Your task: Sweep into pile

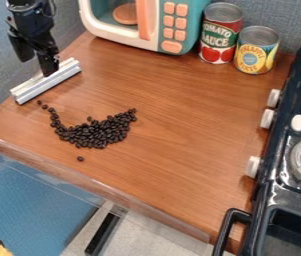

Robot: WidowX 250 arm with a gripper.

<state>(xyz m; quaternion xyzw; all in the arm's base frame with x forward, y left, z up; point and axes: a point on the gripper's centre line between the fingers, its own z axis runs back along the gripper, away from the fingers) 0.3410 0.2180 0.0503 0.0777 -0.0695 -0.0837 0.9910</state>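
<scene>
The black gripper (39, 52) hangs at the upper left, its lower end at the middle of a white and silver sweeping bar (46, 81). This bar lies slantwise on the wooden counter by the left wall. Below and to the right of it, dark beans (98, 132) form a curved heap, with a thin tail of beans running up toward the bar. One stray bean (80, 159) sits below the heap, apart from it.
A toy microwave (146, 22) stands at the back, beside a red tomato can (219, 35) and a yellow can (255, 52). Along the right side is a black toy stove (273, 197) with white knobs. A clear raised edge (92, 184) borders the counter's front.
</scene>
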